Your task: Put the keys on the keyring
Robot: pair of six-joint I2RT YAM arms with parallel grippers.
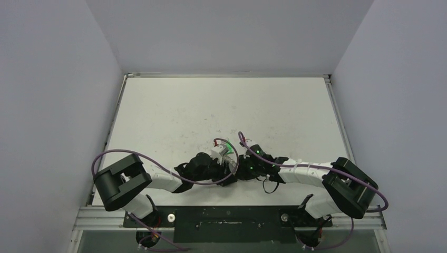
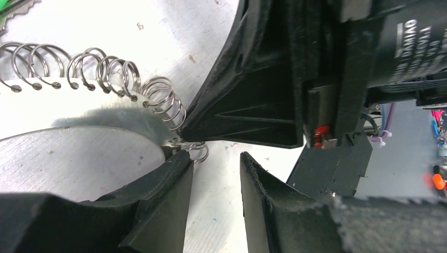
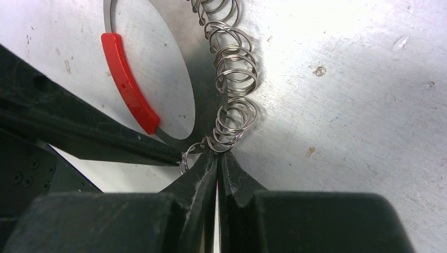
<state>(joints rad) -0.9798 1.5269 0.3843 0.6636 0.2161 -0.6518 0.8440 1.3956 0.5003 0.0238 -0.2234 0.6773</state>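
The keyring (image 3: 158,134) is a flat metal loop with a curved red segment (image 3: 128,81) and a chain of small silver split rings (image 3: 232,79) strung along it. It lies on the table between both arms (image 1: 220,142). My right gripper (image 3: 217,153) is shut on the keyring where the lowest small rings hang. In the left wrist view its tip (image 2: 182,138) pinches the same spot. My left gripper (image 2: 213,155) stands open just beside it, with bare table between its fingers and its left finger against the loop. The keys (image 2: 10,6) show only as a green and silver corner.
Purple cables (image 1: 158,161) loop around both arms over the near half of the white table (image 1: 174,105). A raised rim runs along the table's left and right sides, with grey walls beyond.
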